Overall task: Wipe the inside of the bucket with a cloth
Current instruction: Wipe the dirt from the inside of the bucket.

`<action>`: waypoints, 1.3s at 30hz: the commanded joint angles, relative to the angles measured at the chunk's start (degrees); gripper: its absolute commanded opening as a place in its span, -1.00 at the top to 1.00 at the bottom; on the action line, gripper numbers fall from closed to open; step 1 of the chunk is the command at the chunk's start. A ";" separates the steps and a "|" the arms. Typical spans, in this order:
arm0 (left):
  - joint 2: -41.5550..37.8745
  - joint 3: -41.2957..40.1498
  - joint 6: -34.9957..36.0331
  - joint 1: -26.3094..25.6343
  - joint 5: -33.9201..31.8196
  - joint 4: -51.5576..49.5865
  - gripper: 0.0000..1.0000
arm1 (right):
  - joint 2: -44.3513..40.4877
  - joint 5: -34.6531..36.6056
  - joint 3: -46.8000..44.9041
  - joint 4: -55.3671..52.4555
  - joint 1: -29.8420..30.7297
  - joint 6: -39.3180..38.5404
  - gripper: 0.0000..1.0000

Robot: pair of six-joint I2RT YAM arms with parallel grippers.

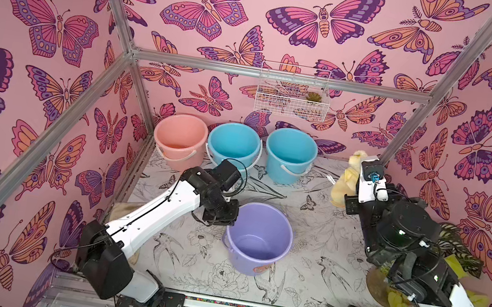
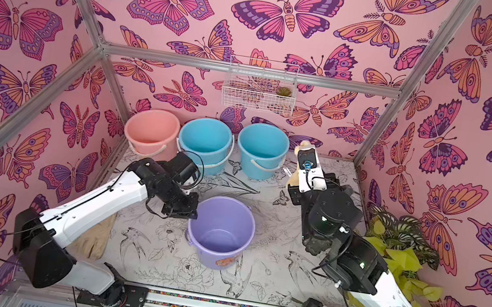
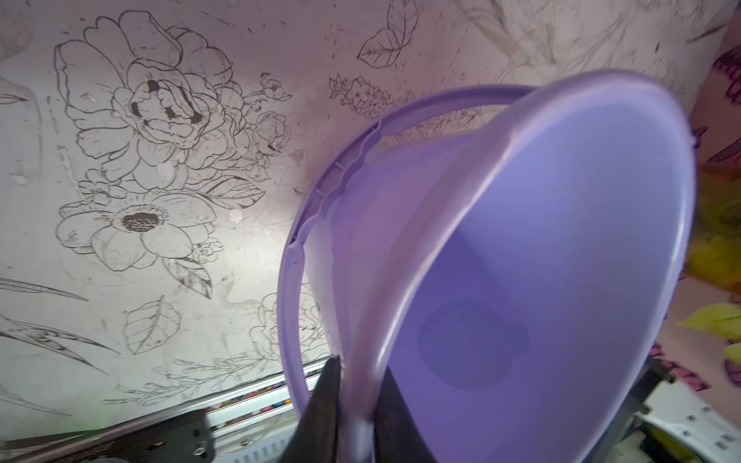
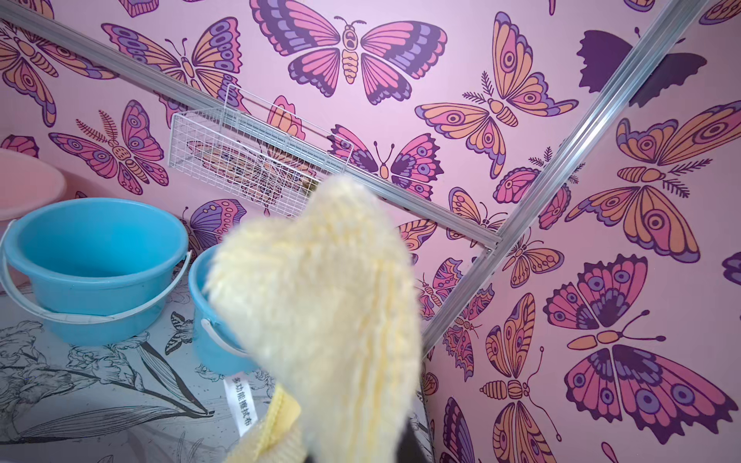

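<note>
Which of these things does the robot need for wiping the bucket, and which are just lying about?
Needed: purple bucket; yellow cloth; left gripper at the bucket's rim; right gripper holding the cloth.
Lying about: pink bucket; two blue buckets; wire basket; tan rag; leafy plant.

One purple bucket (image 1: 259, 232), one pink bucket (image 1: 179, 139), two blue buckets (image 1: 233, 147) (image 1: 289, 155), one yellow cloth (image 1: 346, 179), one tan rag (image 2: 94, 237), one wire basket (image 1: 291, 101).

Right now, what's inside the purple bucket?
Nothing loose: the purple bucket shows a bare floor and far wall in both top views. One finger of the left gripper sits just inside the rim. The near wall's inner face is hidden behind the rim. The cloth is not in it.
</note>
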 commanded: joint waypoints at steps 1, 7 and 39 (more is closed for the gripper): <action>-1.88 -0.87 2.38 -0.37 -1.41 -3.75 0.47 | 0.16 -0.62 2.01 1.81 0.70 0.97 1.00; -0.97 1.78 4.39 -0.59 -3.44 -10.48 0.34 | 1.37 -1.28 1.92 3.13 1.39 0.80 1.00; 4.80 11.51 0.28 -5.59 -9.97 -14.85 1.00 | 7.43 -15.78 0.73 0.73 7.01 3.41 1.00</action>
